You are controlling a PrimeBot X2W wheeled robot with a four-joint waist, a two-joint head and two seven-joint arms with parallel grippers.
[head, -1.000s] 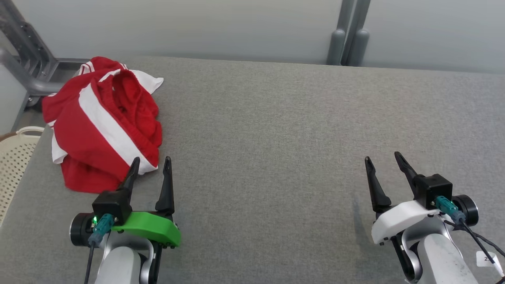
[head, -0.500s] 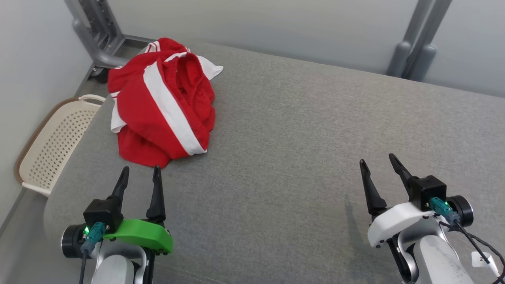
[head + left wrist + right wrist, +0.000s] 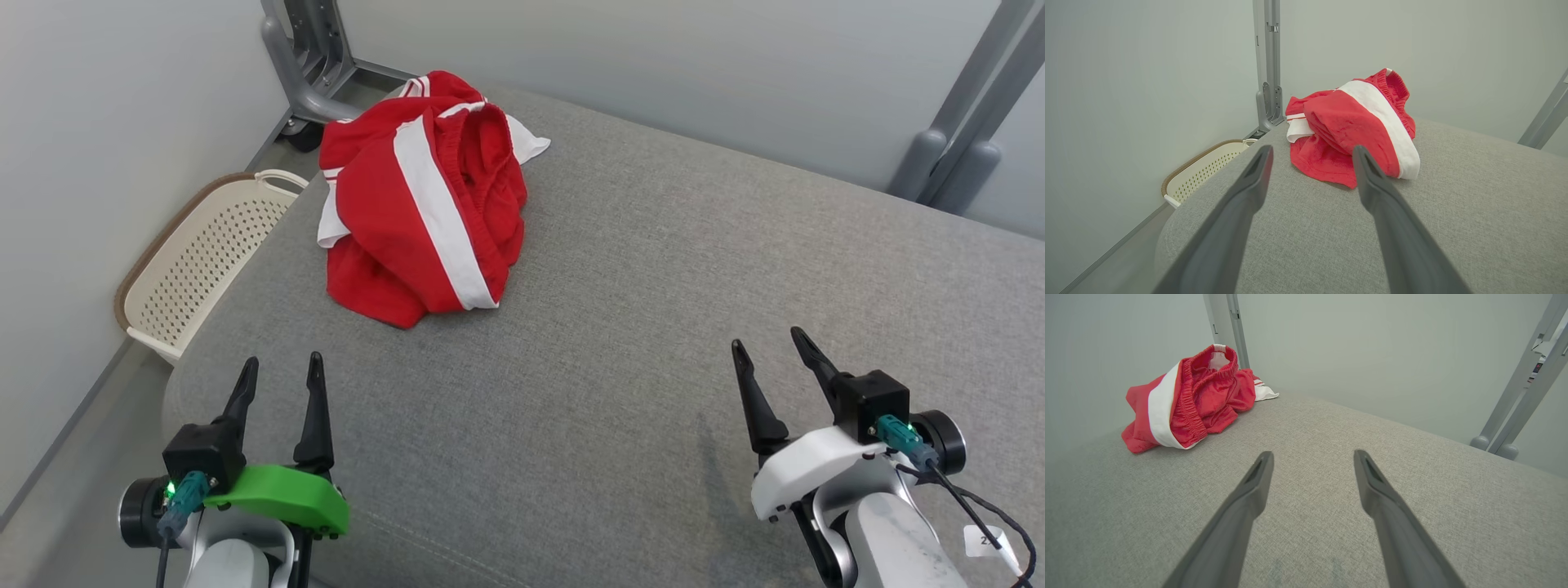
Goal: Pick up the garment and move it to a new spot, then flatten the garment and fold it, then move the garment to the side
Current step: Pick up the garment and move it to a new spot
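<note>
The garment (image 3: 420, 200), red shorts with broad white stripes, lies crumpled in a heap near the far left corner of the grey padded surface (image 3: 653, 269). It also shows as the garment (image 3: 1355, 122) straight ahead of my left fingers and as the garment (image 3: 1184, 400) far to the upper left in the right wrist view. My left gripper (image 3: 280, 367) hovers open over the near left edge, a short way in front of the heap, touching nothing. My right gripper (image 3: 767, 341) stands open at the near right, far from the cloth. My left gripper (image 3: 1312, 152) and right gripper (image 3: 1312, 457) hold nothing.
A cream perforated basket (image 3: 204, 257) stands on the floor beside the surface's left edge, against the pale wall. Grey metal frame posts (image 3: 306, 57) rise behind the far left corner, and more posts (image 3: 955, 139) at the far right. Bare grey surface stretches right of the heap.
The head camera has swung left, so the whole picture shifted right and more of the basket came into view. The garment lies as before. Both grippers stay open.
</note>
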